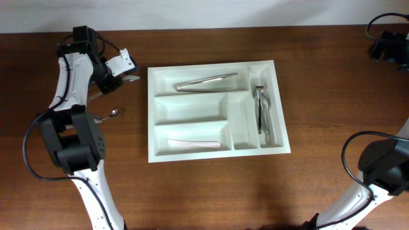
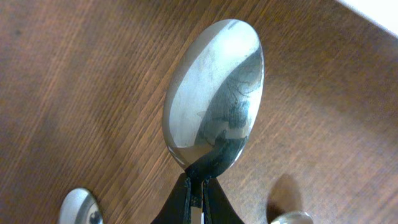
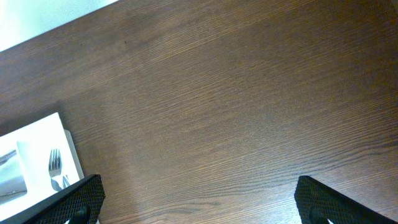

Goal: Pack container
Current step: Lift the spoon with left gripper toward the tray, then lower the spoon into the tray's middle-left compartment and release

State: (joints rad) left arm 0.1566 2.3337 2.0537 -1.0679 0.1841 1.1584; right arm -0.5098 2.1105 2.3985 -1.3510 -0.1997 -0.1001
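The tray point(image 1: 151, 115) is lying in the middle of the wooden surface point(image 1: 211, 191), with its long sides running left to right in the overhead view. In its top wide compartment, long metal pieces point(image 1: 208, 82) are lying lengthwise; I cannot tell what kind they are. In the bottom wide compartment a white utensil point(image 1: 195, 144) is resting flat. In the narrow compartment at the right edge, forks point(image 1: 262, 108) are lying together, with their tines pointing toward the far side.

The left tool point(image 1: 126, 71) is hanging just beside the tray's upper left corner, outside its rim. It is clenching a large metal spoon point(image 2: 214, 99) by the neck, just below the bowl, and the jaws are pressing together on the handle. The bowl is sticking out past the fingertips over bare wood. I cannot tell whether it is touching the wood.

A small spoon point(image 1: 114, 113) is lying on the surface to the left of the tray, apart from it. Two shiny rounded pieces point(image 2: 79, 208) are peeking in at the bottom of the left wrist view, too cropped to name.

The right tool point(image 3: 199, 193) is hanging released, with its jaws spread wide over bare wood. A corner of the tray, with the fork tines in it, is showing at the left of its view.
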